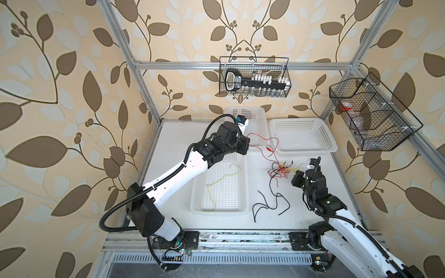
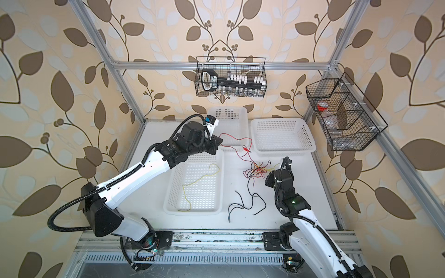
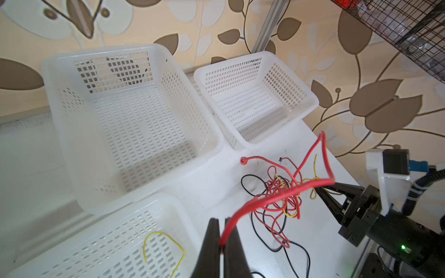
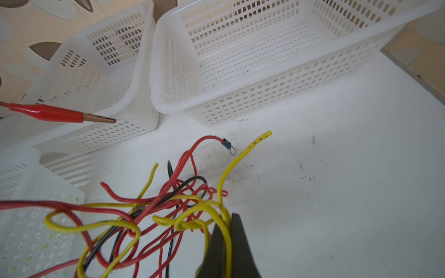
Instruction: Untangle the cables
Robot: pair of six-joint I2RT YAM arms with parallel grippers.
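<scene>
One yellow wire (image 1: 226, 177) already lies alone in the near basket (image 1: 218, 211), below the left pincer (image 3: 222, 240). A black wire (image 1: 266, 205) trails half free on the table, nearer than the right pincer (image 4: 228, 243). Most of the job remains, I judge. The knot (image 1: 280, 169) of red, yellow and black sits just beside the right pincer, which is clamped on a yellow strand (image 4: 225, 216). Farther off, the left arm reaches high, its pincer pinching a red wire (image 3: 277, 196) that leads back to the knot.
</scene>
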